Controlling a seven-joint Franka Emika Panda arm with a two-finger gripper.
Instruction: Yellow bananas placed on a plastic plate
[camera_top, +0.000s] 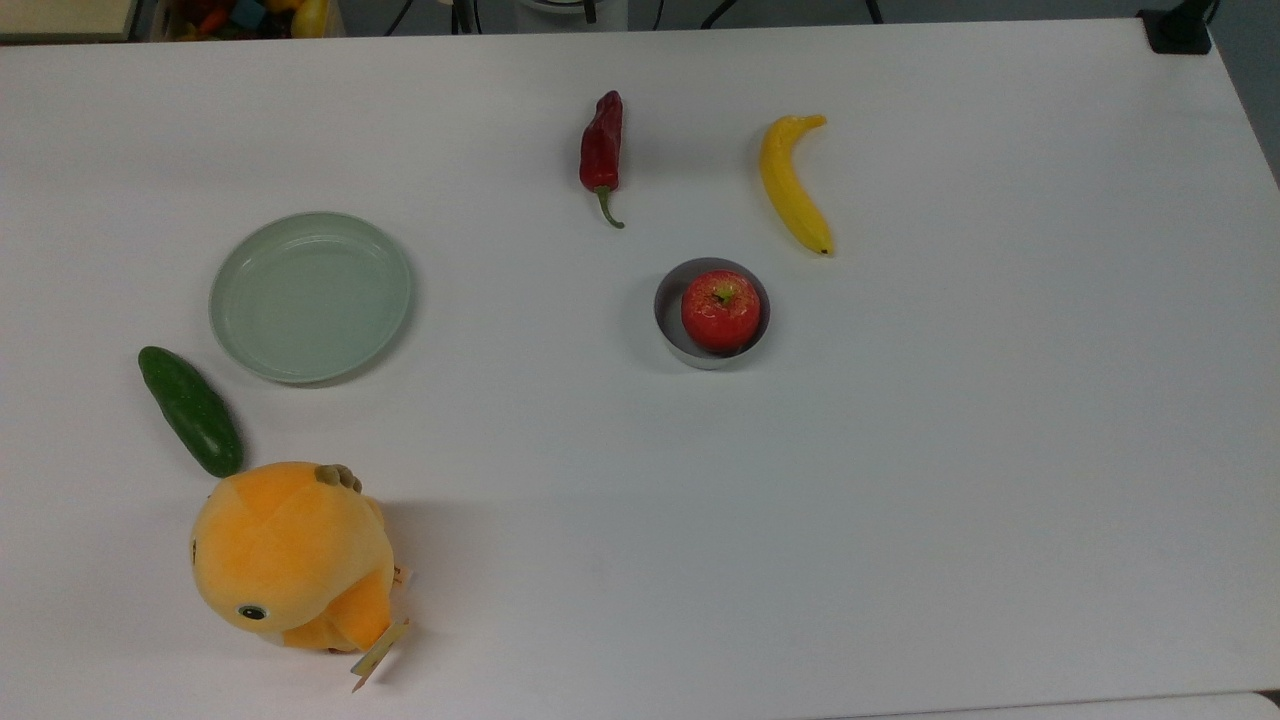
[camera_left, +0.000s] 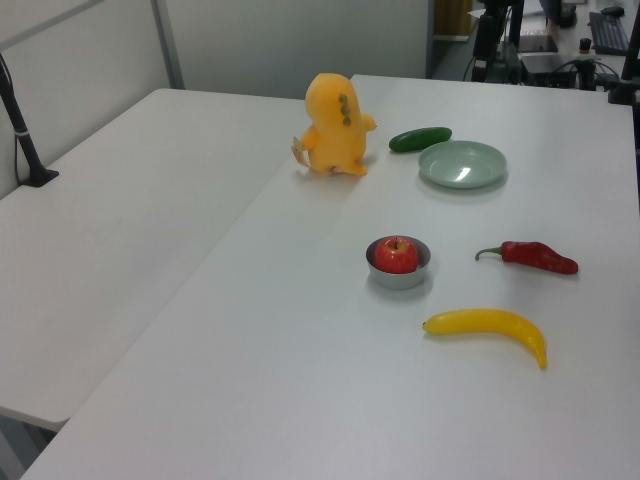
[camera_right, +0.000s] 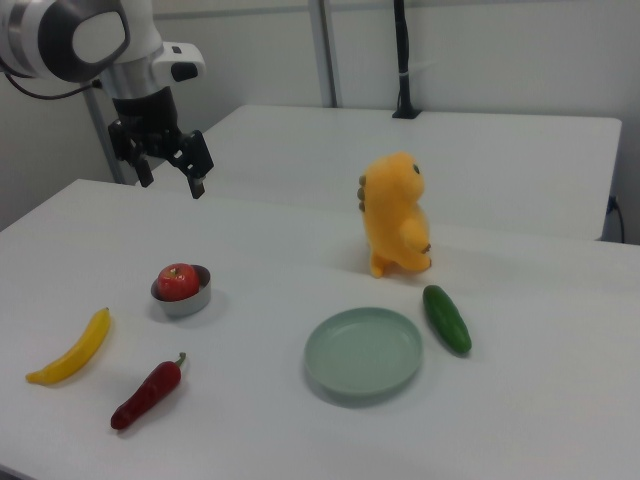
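1. The yellow banana lay flat on the white table, well apart from the plastic plate and toward the top view's right of it.
2. The plate held nothing (its pale green inside showed bare in all three views).
3. Between the plate and the banana stood a small grey metal bowl with a red apple in it; the banana lay just beyond the bowl from the plate.
4. A red chili pepper lay on the table on the same side of the plate as the bowl.
5. A dark green cucumber lay just beside the plate's rim, not touching it, with an orange plush toy right behind it.
6. The gripper hung in the air far from the plate, high above the table roughly over the chili pepper, its fingers spread apart and holding nothing.
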